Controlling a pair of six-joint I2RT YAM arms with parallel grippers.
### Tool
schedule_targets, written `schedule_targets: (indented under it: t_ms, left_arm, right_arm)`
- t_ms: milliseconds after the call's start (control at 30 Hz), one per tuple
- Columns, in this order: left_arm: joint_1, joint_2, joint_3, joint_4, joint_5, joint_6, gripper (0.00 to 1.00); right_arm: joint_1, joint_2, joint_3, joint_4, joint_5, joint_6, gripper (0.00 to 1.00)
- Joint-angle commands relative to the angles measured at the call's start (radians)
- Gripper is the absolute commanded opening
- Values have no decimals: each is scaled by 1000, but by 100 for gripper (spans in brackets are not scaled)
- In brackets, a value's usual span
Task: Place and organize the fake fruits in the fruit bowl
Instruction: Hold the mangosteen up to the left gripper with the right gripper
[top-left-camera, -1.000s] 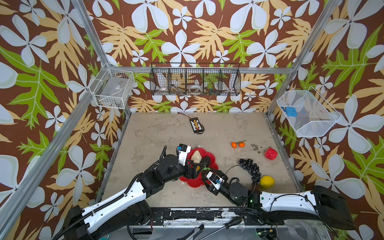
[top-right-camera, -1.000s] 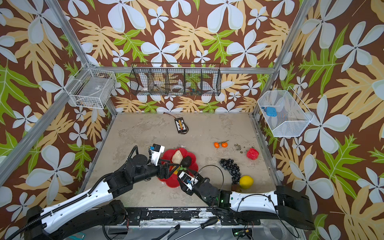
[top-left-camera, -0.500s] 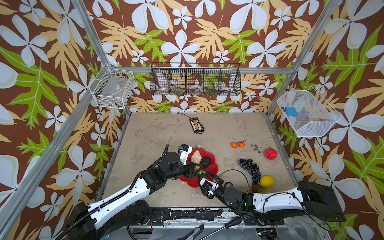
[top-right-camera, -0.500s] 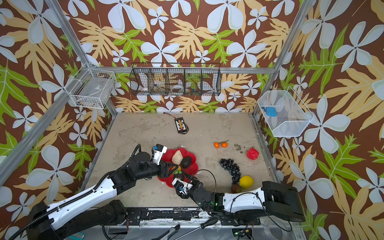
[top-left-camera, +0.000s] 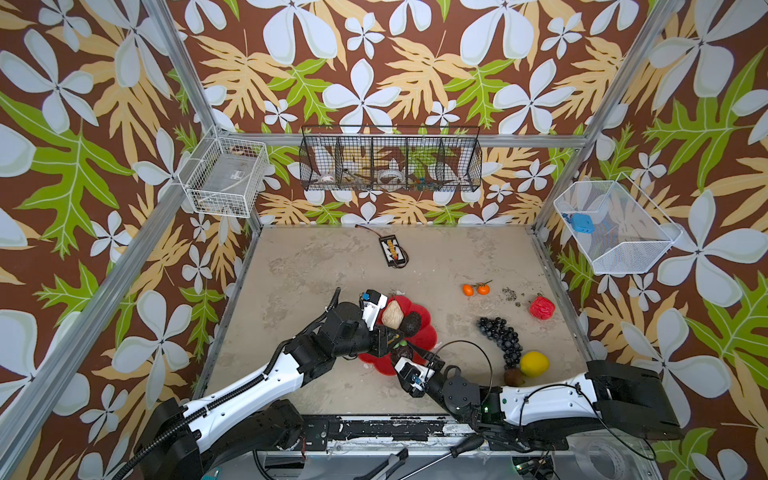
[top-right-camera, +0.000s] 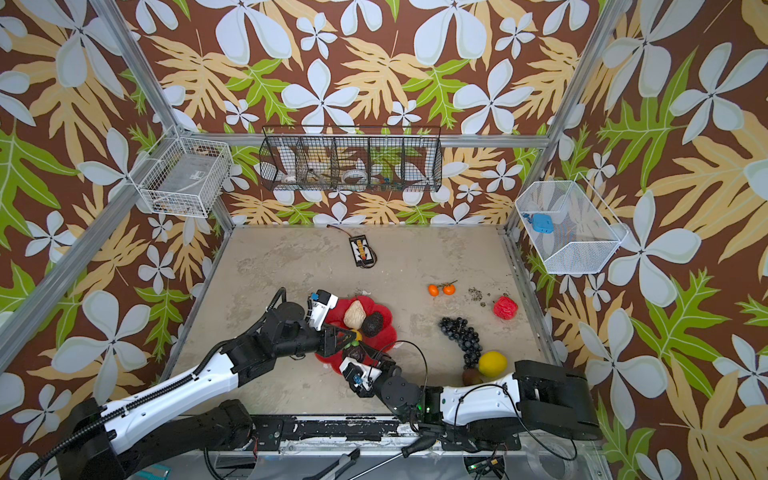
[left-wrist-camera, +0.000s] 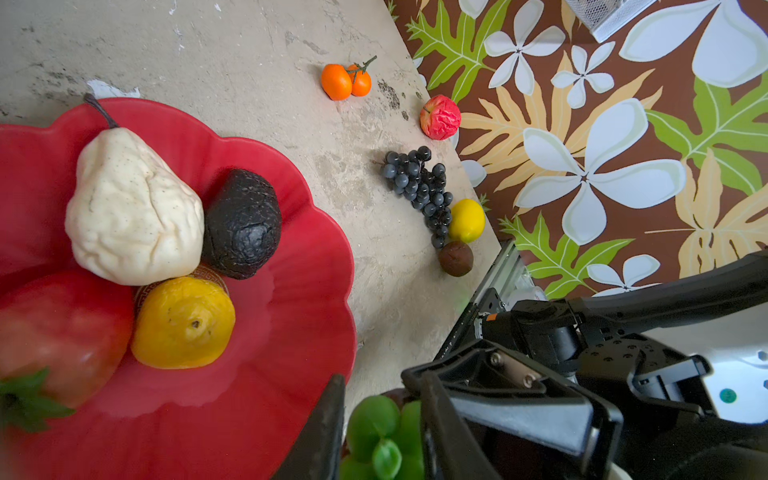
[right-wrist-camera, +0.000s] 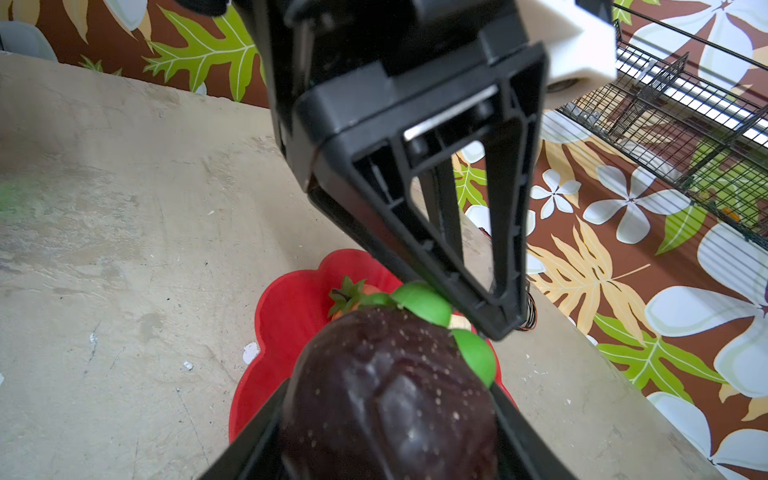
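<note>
1. Status: the fruit bowl (top-left-camera: 429, 337) lies at lower centre in both top views, near the front edge of the table (top-left-camera: 291, 291). It holds four pieces: the pear (left-wrist-camera: 133, 208), the avocado (left-wrist-camera: 243, 224), a yellow-orange citrus (left-wrist-camera: 183, 322) and a red-orange fruit with a green calyx (left-wrist-camera: 62, 328).
2. In transfer: the right gripper (right-wrist-camera: 390, 399) is clamped on a dark maroon fruit (right-wrist-camera: 374, 353) above the bowl's near rim. The fingers of the left gripper (left-wrist-camera: 378, 407) stand narrow about that fruit's green leaf cap (right-wrist-camera: 424, 301). Whether they pinch it cannot be told.
3. Outstanding: two small oranges (top-left-camera: 476, 289), red apple (top-left-camera: 542, 307), grape bunch (top-left-camera: 500, 338), lemon (top-left-camera: 534, 364) and a small brown fruit (top-left-camera: 514, 376). All lie on the table to the right of the bowl.
4. Bowl capacity: bare red floor shows at the lower left to lower centre of the left wrist view. This is judged enough for small pieces but tight for the grape bunch.
5. Clearances:
   - Both grippers crowd one rim.
   - The lemon and the brown fruit sit near the table's lower-right corner, just beside the right arm (top-left-camera: 540, 401).
   - The left half of the table is open.
   - The black device (top-left-camera: 392, 252) lies well apart at upper centre.
</note>
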Motion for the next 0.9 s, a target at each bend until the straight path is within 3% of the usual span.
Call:
schedule_targets:
  t_ms: [0,867]
  left_arm:
    - [2,-1,-6,-3,22,-4,28]
    - [2,-1,-13,25,24,-20,10]
  right_arm:
    - [2,4,6,31,16,7,62]
    - [-31,3,18,-5,17,90,65]
